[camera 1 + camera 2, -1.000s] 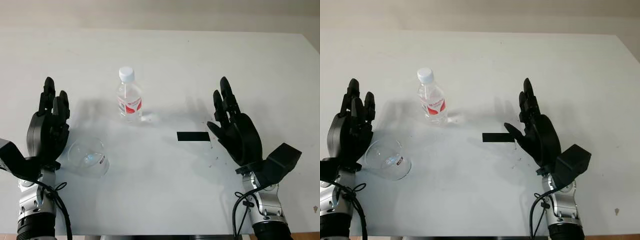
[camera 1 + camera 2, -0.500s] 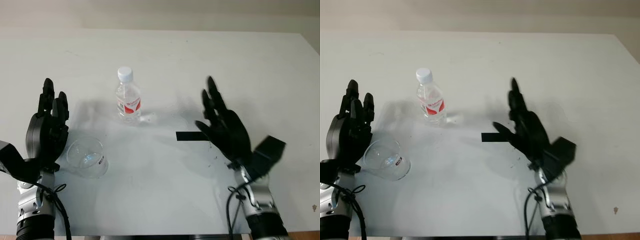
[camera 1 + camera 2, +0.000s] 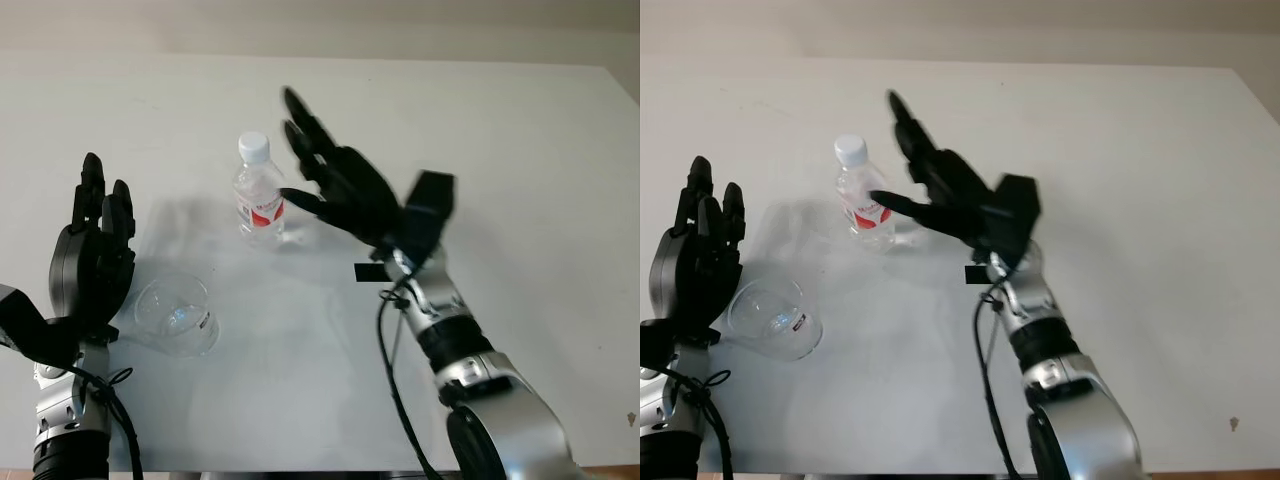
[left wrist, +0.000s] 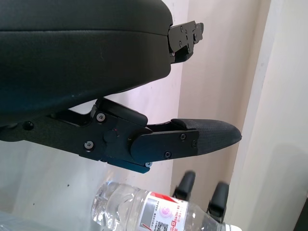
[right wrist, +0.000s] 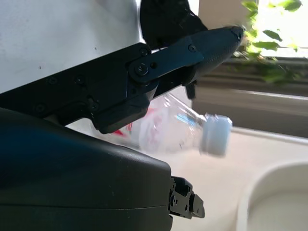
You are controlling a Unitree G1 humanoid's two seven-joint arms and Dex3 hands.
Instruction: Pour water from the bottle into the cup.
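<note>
Right robot hand (image 3: pixel 335 185) open, holding nothing, just beside bottle (image 3: pixel 258 192), on its right. Bottle upright on worktop (image 3: pixel 520 150), cap on, long axis vertical. Cup (image 3: pixel 178 315) near bottle, front-left. Left robot hand (image 3: pixel 92 260) open beside cup, farther from bottle than right.

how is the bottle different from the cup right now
The bottle stands upright with a white cap on and a red label; the cup is open-topped and beside the left hand. The right hand is open beside the bottle. Both are clear plastic.
</note>
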